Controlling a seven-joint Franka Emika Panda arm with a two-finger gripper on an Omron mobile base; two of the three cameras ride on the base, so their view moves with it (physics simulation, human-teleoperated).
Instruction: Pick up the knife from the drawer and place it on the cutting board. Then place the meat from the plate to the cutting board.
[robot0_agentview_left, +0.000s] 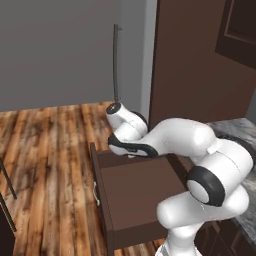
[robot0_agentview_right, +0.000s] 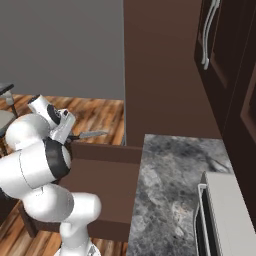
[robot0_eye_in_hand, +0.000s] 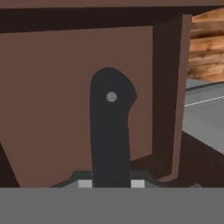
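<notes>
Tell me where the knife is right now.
The knife is held in the hand, lifted just above the open drawer. In the right base view its blade points toward the brown cabinet wall; the hand view shows its black handle.

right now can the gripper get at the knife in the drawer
Probably yes, it looks there already: in the hand view the knife handle stands between the fingertips, over the open drawer, with nothing in the way.
</notes>
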